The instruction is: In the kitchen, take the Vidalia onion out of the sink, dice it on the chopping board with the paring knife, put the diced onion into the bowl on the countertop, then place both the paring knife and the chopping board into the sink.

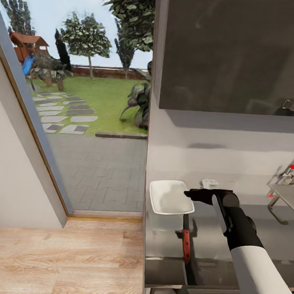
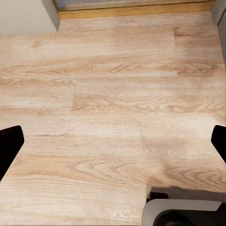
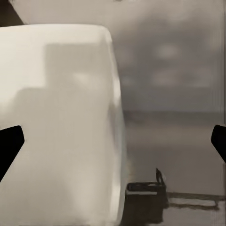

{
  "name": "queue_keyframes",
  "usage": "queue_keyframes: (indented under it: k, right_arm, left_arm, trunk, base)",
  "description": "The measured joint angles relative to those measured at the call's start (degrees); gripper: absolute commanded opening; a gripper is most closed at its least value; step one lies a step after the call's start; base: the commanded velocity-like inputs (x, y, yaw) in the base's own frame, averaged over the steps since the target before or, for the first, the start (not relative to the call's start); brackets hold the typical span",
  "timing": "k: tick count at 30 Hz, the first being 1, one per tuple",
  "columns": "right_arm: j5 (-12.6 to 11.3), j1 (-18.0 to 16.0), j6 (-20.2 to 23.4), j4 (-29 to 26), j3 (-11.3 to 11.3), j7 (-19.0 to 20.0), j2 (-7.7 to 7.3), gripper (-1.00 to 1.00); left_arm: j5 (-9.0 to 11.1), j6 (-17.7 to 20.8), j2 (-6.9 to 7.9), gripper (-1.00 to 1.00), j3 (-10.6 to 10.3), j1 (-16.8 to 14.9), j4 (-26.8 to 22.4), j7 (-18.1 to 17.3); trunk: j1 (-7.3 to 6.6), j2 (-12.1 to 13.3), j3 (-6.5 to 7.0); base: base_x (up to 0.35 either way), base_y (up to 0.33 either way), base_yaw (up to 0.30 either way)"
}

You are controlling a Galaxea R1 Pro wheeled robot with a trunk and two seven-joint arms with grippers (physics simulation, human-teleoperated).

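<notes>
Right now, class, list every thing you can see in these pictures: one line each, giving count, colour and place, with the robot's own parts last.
bowl: one, white, square, on the countertop near its left end.
knife: one, red handle, dark blade, on the countertop in front of the bowl.
countertop: one, grey, along the wall.
sink: one, grey, at the far right edge.
tap: one, chrome with red knob, above the sink.
upper cabinet: one, glossy black, on the wall.
floor: pale wood, left of the countertop.
right gripper: one, black, open, by the bowl.
left gripper: one, black, open, over the floor.
</notes>
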Motion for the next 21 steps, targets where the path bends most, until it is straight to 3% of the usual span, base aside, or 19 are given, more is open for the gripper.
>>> queue_keyframes:
  k: [21]
  right_arm:
    - [0.0,0.0,2.0,-2.6,0.1,0.0,0.11,1.0]
  left_arm:
    - [0.0,-0.1,0.0,1.0,0.0,0.0,0.0,-0.1]
  trunk:
    - [0.02,0.0,0.0]
  base:
    - [-0.301,0.0,0.0]
